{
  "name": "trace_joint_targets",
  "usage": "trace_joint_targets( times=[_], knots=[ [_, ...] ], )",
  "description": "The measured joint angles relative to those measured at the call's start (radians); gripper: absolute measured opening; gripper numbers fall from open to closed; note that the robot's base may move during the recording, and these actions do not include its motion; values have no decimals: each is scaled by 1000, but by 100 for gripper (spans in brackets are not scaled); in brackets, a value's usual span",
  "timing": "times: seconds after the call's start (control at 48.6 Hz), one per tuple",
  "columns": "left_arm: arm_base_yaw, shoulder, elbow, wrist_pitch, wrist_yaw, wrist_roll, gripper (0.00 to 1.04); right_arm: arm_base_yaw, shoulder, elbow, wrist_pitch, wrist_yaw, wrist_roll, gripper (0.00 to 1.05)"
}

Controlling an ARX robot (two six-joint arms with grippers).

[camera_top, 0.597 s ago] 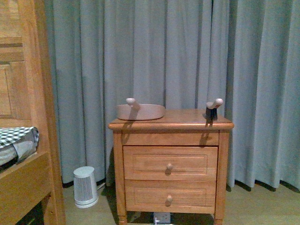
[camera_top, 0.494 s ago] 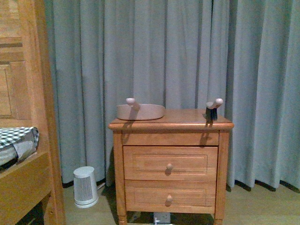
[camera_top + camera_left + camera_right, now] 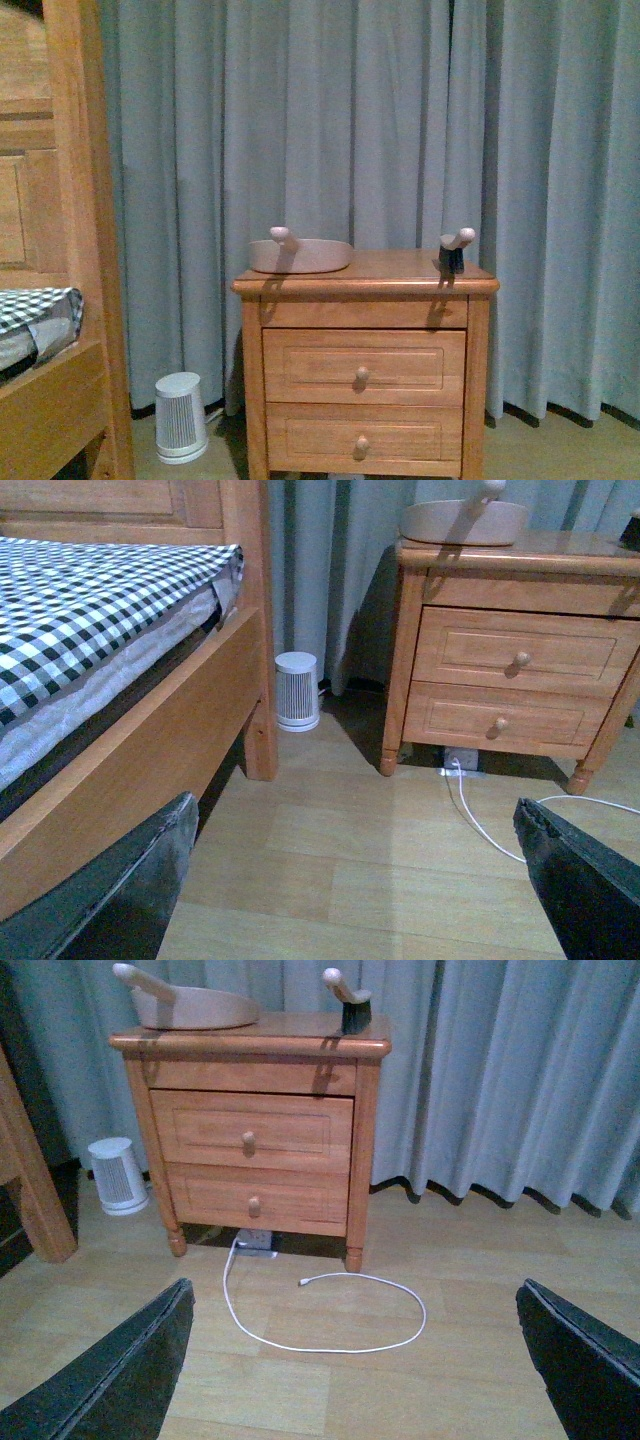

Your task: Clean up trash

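The trash showed in no view, so its place relative to the grippers could not be told. The left gripper (image 3: pixel 352 805) hung over bare floor (image 3: pixel 330 890) beside the bed (image 3: pixel 100 600), fingers wide apart and empty. The right gripper (image 3: pixel 355 1285), equally spread and empty, hung above a white cable (image 3: pixel 340 1351) before the nightstand (image 3: pixel 250 1120).

Facing a honey-brown wooden two-drawer nightstand (image 3: pixel 515 660) across a pale plank floor (image 3: pixel 350 880). Seeing a pale pink plastic dustpan (image 3: pixel 463 522) lying on the nightstand's top. Catching a small white ribbed cylindrical appliance (image 3: pixel 297 690) standing on the floor just beside the nightstand, before a grey-blue pleated curtain (image 3: pixel 310 570). Noting a thin white cable (image 3: pixel 478 823) trailing out from under the nightstand. Taking in a wooden bed frame (image 3: pixel 150 750) with black-and-white checked bedding (image 3: pixel 90 590), beyond the appliance from the nightstand. Holding the dark fingers (image 3: pixel 120 900) of the left gripper (image 3: pixel 352 810) wide apart, well short of the nightstand.
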Motion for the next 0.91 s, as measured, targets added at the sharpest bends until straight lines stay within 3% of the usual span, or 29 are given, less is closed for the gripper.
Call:
trace_joint_targets(
  times=[0.905],
  knots=[
    [0, 0, 0, 0, 0, 0, 97, 0, 0, 0, 0, 0, 0, 97]
  ],
)
